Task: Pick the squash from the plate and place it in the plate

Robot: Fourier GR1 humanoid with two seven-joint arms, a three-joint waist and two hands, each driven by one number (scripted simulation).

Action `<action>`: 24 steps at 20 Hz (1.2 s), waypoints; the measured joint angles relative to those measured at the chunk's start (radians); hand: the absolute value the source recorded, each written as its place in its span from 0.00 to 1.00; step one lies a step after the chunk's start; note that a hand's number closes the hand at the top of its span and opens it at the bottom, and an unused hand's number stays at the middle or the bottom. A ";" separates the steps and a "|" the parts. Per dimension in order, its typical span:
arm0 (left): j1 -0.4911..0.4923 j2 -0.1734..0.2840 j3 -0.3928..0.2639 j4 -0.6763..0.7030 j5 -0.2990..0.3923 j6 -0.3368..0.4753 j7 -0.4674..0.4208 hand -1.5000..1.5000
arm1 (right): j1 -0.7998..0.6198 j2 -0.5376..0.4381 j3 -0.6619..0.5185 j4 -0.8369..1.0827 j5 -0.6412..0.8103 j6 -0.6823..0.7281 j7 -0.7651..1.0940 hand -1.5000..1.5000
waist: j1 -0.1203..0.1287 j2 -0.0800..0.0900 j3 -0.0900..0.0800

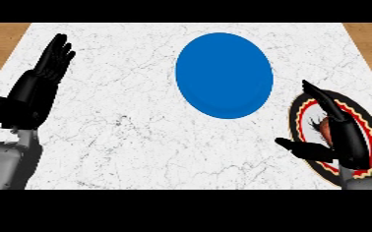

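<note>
Two hands, left hand [45,73] resting fingers straight, right hand [335,132] spread over patterned plate [305,109].

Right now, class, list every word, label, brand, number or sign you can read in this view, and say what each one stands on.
None: no readable text shows anywhere.
Blue plate: plain, no markings.
Patterned plate: a red, cream and black rim design, but no letters or numbers.
Marble counter: only grey veining.
Left hand and right hand: plain black, no labels.
</note>
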 measured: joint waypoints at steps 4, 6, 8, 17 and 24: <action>-0.006 -0.001 0.005 -0.006 -0.003 -0.006 0.012 0.50 | -0.001 -0.130 -0.038 -0.098 0.050 0.013 0.164 0.00 | -0.003 -0.002 -0.002; -0.011 -0.002 0.003 -0.003 -0.009 -0.003 0.018 0.50 | 0.006 -0.204 -0.034 -0.141 0.090 0.035 0.273 0.00 | -0.008 -0.003 -0.004; -0.011 0.000 0.006 -0.002 -0.008 -0.007 0.019 0.50 | 0.004 -0.277 -0.026 -0.172 0.129 0.067 0.393 0.00 | -0.006 -0.004 -0.005; -0.008 -0.011 0.002 -0.013 -0.018 -0.013 0.014 0.50 | -0.020 -0.543 0.030 -0.255 0.139 0.392 0.804 0.00 | 0.010 0.000 -0.004; -0.003 -0.033 0.012 -0.037 -0.034 -0.022 0.033 0.50 | -0.092 -0.500 0.082 -0.242 0.180 0.531 0.979 0.00 | 0.014 0.002 -0.002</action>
